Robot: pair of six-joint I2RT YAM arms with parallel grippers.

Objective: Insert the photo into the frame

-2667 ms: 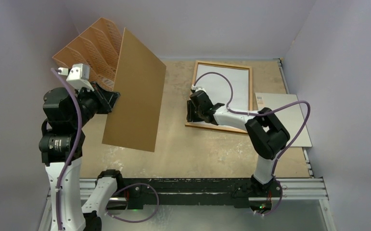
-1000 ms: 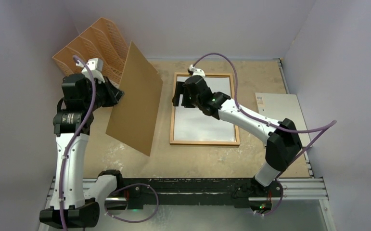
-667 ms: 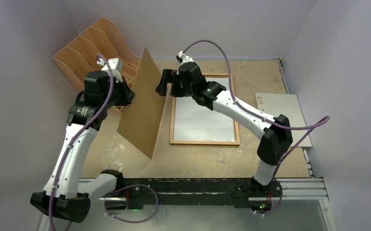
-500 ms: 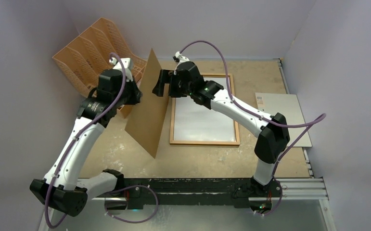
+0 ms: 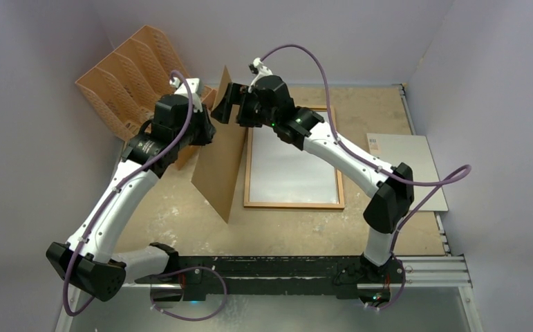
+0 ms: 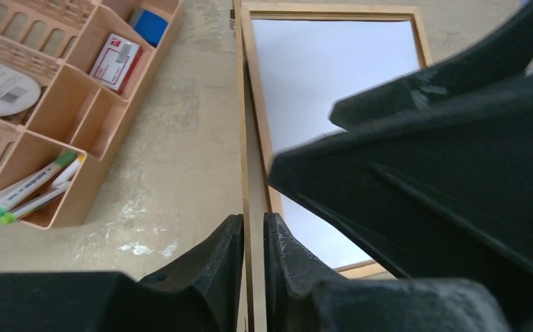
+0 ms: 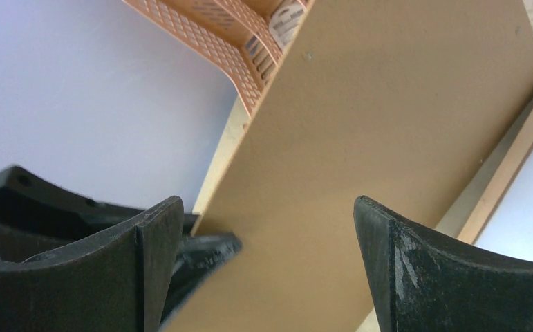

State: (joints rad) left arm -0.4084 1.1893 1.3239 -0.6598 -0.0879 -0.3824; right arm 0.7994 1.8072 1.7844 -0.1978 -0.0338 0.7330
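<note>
Frame (image 5: 292, 205) is lying flat on the table (image 5: 180, 228), just right of both grippers, with what looks like the photo (image 5: 291, 166) in it, white back up. Left gripper (image 6: 253, 228) is pinching the brown backing panel (image 5: 218, 166), holding it nearly upright beside the frame. Right gripper (image 7: 267, 214) is hanging spread wide at the panel's top. A second ago the panel was leaning further left and that gripper was hovering over the frame.

Plain lilac-grey walls (image 5: 319, 34) box in three sides. Worktop (image 5: 284, 228) tan, scuffed with white patches. Aluminium rail (image 5: 429, 266) along near edge. Even, diffuse light.
</note>
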